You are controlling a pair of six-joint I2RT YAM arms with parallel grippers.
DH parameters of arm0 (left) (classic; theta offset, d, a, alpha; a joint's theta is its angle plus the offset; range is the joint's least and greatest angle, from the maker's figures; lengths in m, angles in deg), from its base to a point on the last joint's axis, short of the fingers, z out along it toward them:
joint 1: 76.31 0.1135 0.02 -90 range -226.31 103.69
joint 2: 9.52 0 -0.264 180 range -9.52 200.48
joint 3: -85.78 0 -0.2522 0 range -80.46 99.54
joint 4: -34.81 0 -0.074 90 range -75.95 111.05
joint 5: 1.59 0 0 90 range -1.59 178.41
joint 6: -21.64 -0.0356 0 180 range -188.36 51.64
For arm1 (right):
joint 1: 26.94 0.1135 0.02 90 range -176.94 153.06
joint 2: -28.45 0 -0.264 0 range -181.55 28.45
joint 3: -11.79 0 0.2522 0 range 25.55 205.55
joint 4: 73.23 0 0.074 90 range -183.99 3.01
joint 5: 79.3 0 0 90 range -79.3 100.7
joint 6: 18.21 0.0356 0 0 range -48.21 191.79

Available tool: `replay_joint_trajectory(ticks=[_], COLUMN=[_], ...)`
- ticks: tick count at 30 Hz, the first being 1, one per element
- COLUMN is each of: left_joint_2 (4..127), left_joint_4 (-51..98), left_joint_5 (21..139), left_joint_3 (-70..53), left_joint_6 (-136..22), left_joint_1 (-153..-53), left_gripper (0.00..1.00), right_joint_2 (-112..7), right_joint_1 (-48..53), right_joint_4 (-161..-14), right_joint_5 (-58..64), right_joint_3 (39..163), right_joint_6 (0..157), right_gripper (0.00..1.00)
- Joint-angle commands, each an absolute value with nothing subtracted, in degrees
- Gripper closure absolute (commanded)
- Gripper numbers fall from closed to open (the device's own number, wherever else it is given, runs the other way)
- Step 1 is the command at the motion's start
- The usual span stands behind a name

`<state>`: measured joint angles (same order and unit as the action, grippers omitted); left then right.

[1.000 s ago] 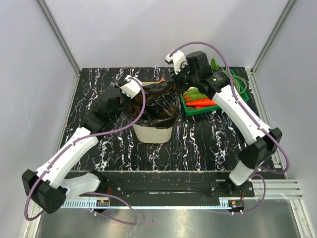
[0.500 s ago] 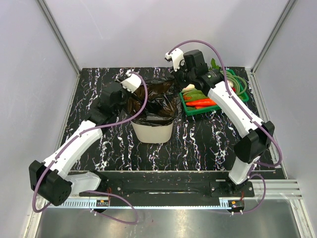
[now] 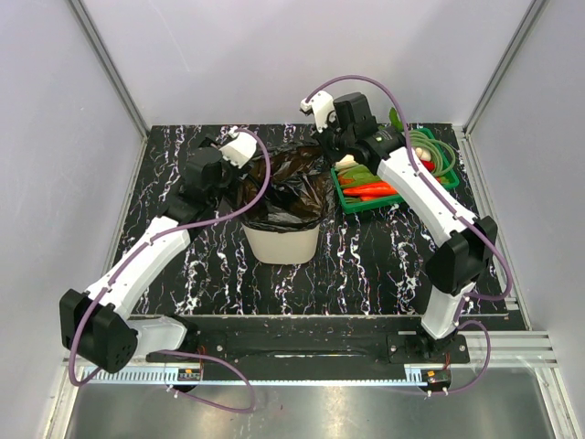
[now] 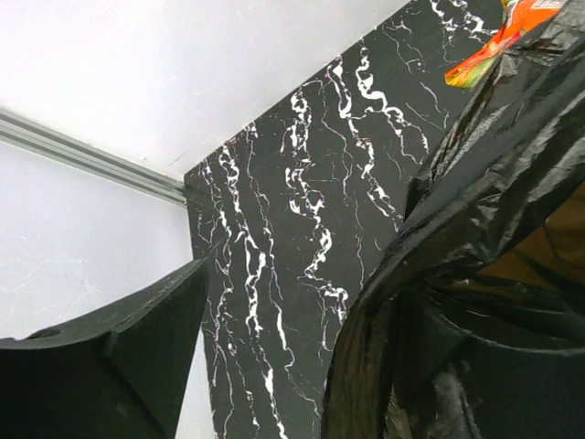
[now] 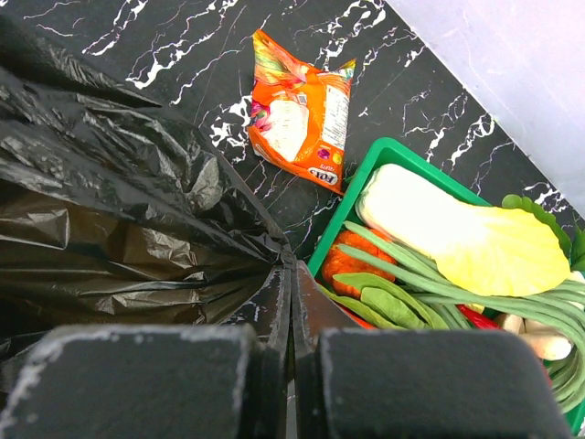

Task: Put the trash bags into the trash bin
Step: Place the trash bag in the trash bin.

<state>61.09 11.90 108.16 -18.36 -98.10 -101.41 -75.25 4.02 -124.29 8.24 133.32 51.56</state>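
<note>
A glossy black trash bag (image 3: 291, 187) is spread over the mouth of the cream trash bin (image 3: 281, 243) at the table's middle. My right gripper (image 3: 331, 149) is above the bin's far right corner. In the right wrist view it (image 5: 292, 267) is shut on a pinched edge of the bag (image 5: 119, 219). My left gripper (image 3: 239, 176) is at the bag's left edge, open. In the left wrist view one finger (image 4: 137, 366) stands well apart from the bag (image 4: 475, 219), and the other finger is hidden behind the plastic.
A green tray (image 3: 352, 208) of vegetables sits right of the bin, close under my right arm; its rim (image 5: 366, 174) is beside the right fingers. An orange snack wrapper (image 5: 302, 110) lies on the marbled table behind the bin. The back wall is close.
My left gripper has opened and let go of the bag's left edge. Both arms have shifted a little toward the back, the right one still pinching the bag.
</note>
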Motion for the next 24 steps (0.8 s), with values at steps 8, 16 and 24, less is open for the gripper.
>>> replay_joint_trajectory(ticks=[8, 16, 24], left_joint_2=[61.4, 59.7, 58.4], left_joint_4=[12.9, 15.3, 14.6], left_joint_5=[105.6, 104.0, 96.4], left_joint_3=[-18.1, -17.6, -14.0], left_joint_6=[-98.3, -95.4, -87.9], left_joint_1=[-99.3, -98.5, -96.6], left_gripper=[0.02, 0.01, 0.01], right_joint_2=[-75.3, -75.2, -74.1], right_joint_1=[3.6, 3.5, 3.6], right_joint_4=[-122.0, -121.5, -121.7], right_joint_5=[6.0, 3.9, 2.9], right_joint_3=[132.3, 132.3, 133.0], right_joint_6=[49.5, 49.2, 49.5], right_gripper=[1.0, 1.0, 1.0])
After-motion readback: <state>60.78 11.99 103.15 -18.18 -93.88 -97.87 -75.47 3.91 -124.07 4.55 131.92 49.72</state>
